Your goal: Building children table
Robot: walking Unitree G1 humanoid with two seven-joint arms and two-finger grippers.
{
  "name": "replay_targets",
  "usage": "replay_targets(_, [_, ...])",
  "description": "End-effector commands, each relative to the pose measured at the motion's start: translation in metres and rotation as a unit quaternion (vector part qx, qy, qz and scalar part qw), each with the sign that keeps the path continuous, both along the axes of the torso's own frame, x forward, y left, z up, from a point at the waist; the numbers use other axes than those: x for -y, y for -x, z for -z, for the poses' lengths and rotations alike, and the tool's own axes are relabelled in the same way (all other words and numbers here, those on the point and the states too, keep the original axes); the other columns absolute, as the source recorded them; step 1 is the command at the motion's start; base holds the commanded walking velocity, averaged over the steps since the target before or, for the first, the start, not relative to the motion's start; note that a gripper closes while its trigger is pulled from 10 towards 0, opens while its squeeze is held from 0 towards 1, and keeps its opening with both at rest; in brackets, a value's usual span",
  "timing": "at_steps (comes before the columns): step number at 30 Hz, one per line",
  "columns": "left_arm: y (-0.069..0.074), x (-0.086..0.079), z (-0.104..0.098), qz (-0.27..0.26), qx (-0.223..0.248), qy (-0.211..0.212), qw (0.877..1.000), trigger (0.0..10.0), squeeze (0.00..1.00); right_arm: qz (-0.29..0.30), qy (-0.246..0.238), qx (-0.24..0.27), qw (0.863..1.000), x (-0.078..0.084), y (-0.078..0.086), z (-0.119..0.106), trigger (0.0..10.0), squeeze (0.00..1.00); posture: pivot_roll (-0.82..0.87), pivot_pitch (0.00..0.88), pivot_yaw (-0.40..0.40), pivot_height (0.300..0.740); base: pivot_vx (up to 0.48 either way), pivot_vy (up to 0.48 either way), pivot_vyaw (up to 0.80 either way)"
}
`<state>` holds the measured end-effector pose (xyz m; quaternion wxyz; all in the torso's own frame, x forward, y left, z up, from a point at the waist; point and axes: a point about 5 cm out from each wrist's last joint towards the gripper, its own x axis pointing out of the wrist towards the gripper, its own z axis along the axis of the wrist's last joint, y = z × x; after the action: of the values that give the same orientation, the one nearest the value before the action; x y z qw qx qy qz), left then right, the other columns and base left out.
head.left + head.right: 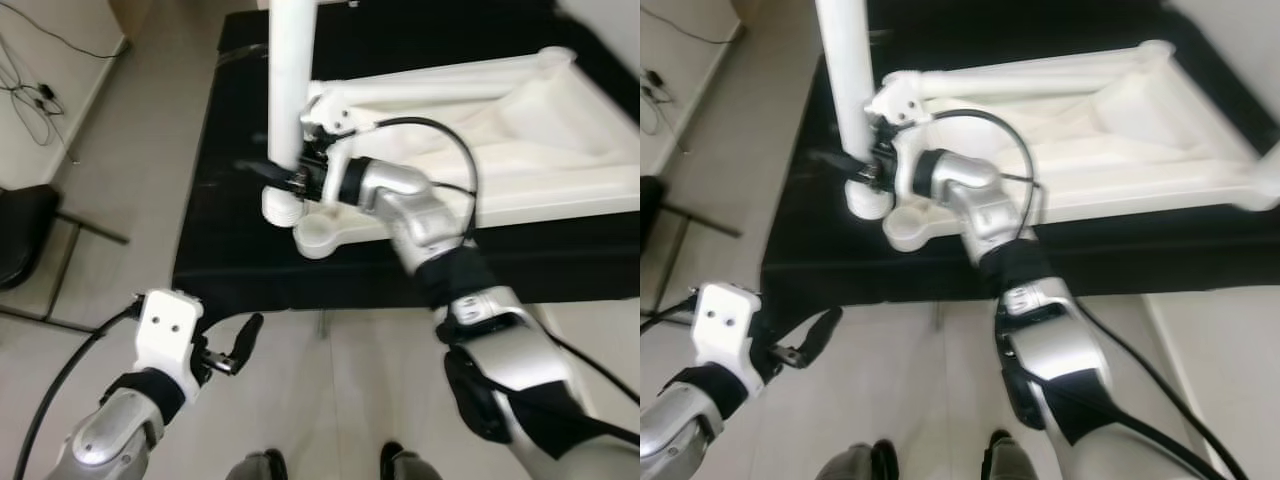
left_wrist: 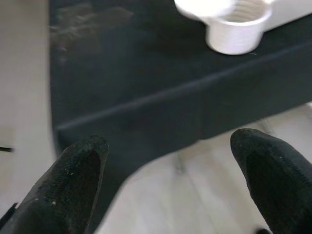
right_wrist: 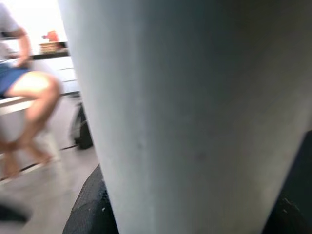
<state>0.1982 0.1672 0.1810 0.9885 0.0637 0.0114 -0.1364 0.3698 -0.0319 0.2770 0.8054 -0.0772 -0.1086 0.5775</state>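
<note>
Our right gripper (image 1: pixel 283 172) is clamped on the leg (image 1: pixel 292 80), a smooth white round tube standing upright, its black fingers (image 3: pixel 92 204) pressed to either side. The leg's foot is held just beside a ribbed round socket (image 1: pixel 284 205) at the near left corner of the tabletop (image 1: pixel 500 140). That tabletop is white moulded plastic, lying underside up on a black mat (image 1: pixel 230 240); the corner socket, threaded inside, holds nothing. Our left gripper (image 1: pixel 238 345) hangs low over the pale floor (image 1: pixel 150 150) with fingers (image 2: pixel 73 180) spread apart, gripping nothing. A person (image 3: pixel 24 87) sits in the background of the right wrist view.
</note>
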Motion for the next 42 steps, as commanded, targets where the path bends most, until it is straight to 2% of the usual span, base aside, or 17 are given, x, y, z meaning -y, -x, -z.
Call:
replay_targets(1, [0.007, 0.004, -0.006, 0.005, 0.023, -0.009, 1.000, 10.0, 0.00, -0.054, 0.001, 0.020, 0.998, -0.009, 0.009, -0.005, 10.0, 0.00, 0.10, 0.403, 0.082, 0.740, 0.000, 0.000, 0.00])
replay_targets(6, [0.012, 0.006, -0.008, 0.006, 0.030, -0.004, 1.000, 10.0, 0.00, -0.071, 0.004, 0.024, 0.997, -0.006, 0.010, -0.005, 10.0, 0.00, 0.10, 0.414, 0.084, 0.740, 0.000, 0.000, 0.00])
replay_targets(11, [0.025, 0.011, -0.011, 0.010, 0.046, -0.014, 0.999, 10.0, 0.00, -0.054, -0.004, 0.035, 0.998, 0.011, 0.001, -0.017, 10.0, 0.00, 0.11, 0.439, 0.092, 0.740, 0.000, 0.000, 0.00])
replay_targets(16, [0.029, 0.013, -0.012, 0.014, 0.052, -0.018, 0.998, 10.0, 0.00, -0.054, -0.017, 0.040, 0.998, 0.021, -0.001, -0.025, 10.0, 0.00, 0.11, 0.442, 0.093, 0.740, 0.000, 0.000, 0.00])
replay_targets(22, [0.030, 0.014, -0.013, 0.022, 0.054, -0.016, 0.998, 10.0, 0.00, -0.083, -0.005, 0.050, 0.995, 0.025, 0.003, -0.029, 10.0, 0.00, 0.10, 0.446, 0.098, 0.740, 0.000, 0.000, 0.00])
replay_targets(29, [0.030, 0.015, -0.012, 0.022, 0.056, -0.014, 0.998, 10.0, 0.00, -0.122, 0.058, 0.068, 0.988, 0.032, 0.007, -0.029, 10.0, 0.00, 0.10, 0.443, 0.097, 0.740, 0.000, 0.000, 0.00])
replay_targets(30, [0.031, 0.015, -0.011, 0.022, 0.057, -0.014, 0.998, 10.0, 0.00, -0.123, 0.090, 0.081, 0.985, 0.033, 0.007, -0.027, 10.0, 0.00, 0.10, 0.443, 0.097, 0.740, 0.000, 0.000, 0.00])
replay_targets(31, [0.031, 0.015, -0.011, 0.022, 0.057, -0.014, 0.998, 10.0, 0.00, -0.123, 0.090, 0.081, 0.985, 0.033, 0.007, -0.027, 10.0, 0.00, 0.10, 0.443, 0.097, 0.740, 0.000, 0.000, 0.00])
replay_targets(32, [0.031, 0.016, -0.011, 0.023, 0.058, -0.013, 0.998, 10.0, 0.00, -0.122, 0.121, 0.092, 0.981, 0.032, 0.007, -0.023, 10.0, 0.00, 0.09, 0.440, 0.096, 0.740, 0.000, 0.000, 0.00])
replay_targets(33, [0.031, 0.016, -0.011, 0.023, 0.058, -0.013, 0.998, 10.0, 0.00, -0.118, 0.130, 0.094, 0.980, 0.031, 0.006, -0.022, 10.0, 0.00, 0.09, 0.438, 0.094, 0.740, 0.000, 0.000, 0.00])
replay_targets(42, [0.031, 0.016, -0.009, 0.023, 0.058, -0.010, 0.998, 10.0, 0.00, -0.116, 0.170, 0.085, 0.975, 0.025, 0.005, -0.019, 10.0, 0.00, 0.08, 0.434, 0.087, 0.740, 0.000, 0.000, 0.00])
